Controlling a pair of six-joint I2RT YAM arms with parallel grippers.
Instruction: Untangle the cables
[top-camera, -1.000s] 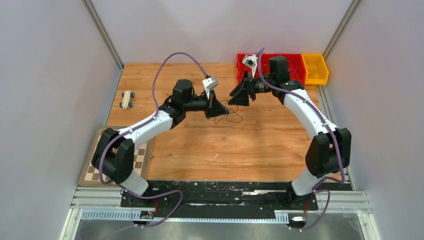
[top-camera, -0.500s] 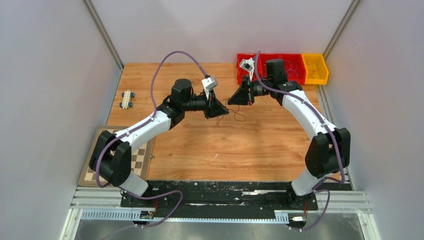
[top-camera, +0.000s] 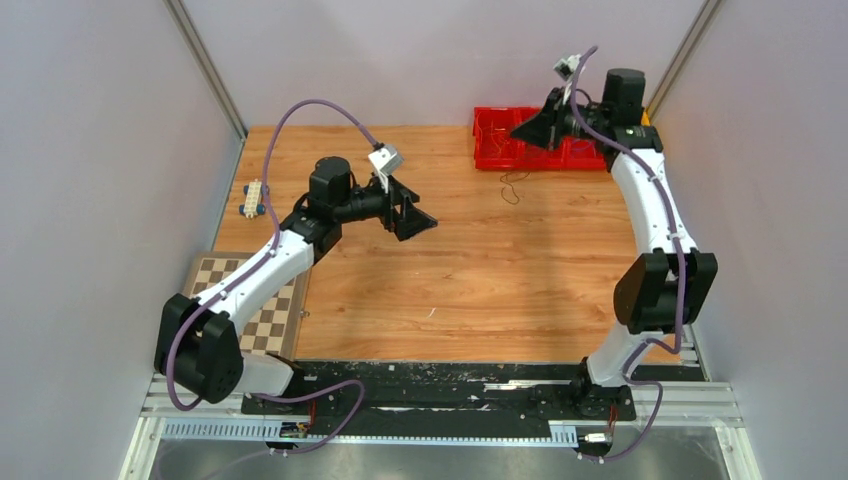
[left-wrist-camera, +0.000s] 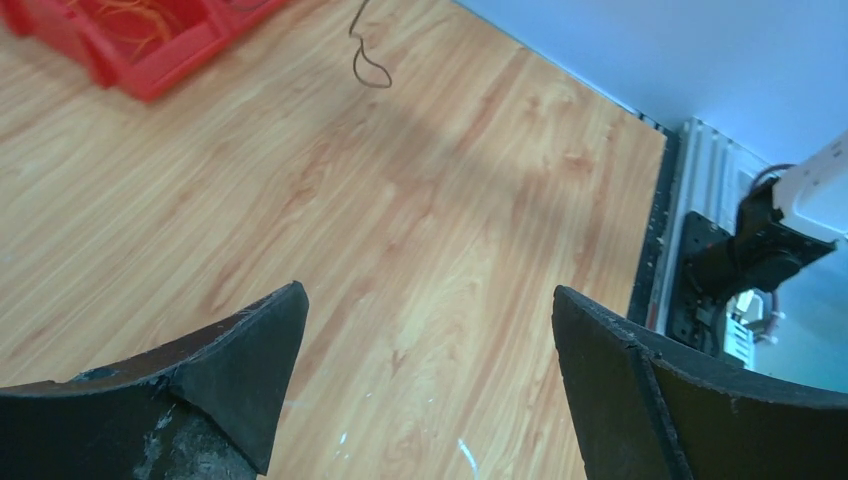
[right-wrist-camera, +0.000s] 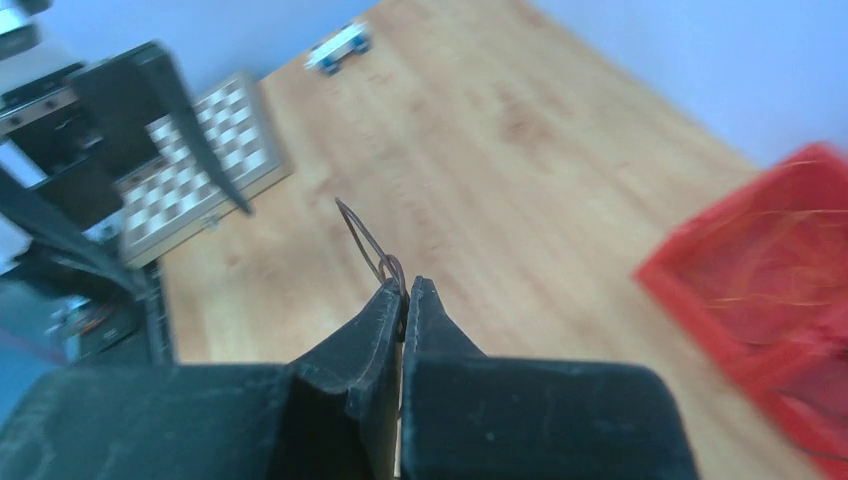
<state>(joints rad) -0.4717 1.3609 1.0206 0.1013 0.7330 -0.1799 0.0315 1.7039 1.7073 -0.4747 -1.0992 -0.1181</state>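
The middle of the wooden table (top-camera: 480, 290) lay bare from the centre out to 6 o'clock — the widest lane for either arm. At 1 o'clock the red bin (top-camera: 500, 150) blocked the far edge. The right gripper (top-camera: 517, 132) was pinched on a thin cable (top-camera: 513, 186) above the bin's left part, the wire trailing below it. The left gripper (top-camera: 414, 210), jaws spread wide, stood just 10 o'clock of centre, well apart from the cable. A checkerboard (top-camera: 215, 280) filled 8 o'clock and a toy car (top-camera: 255, 197) sat at 10 — side walls closed 3 and 9.
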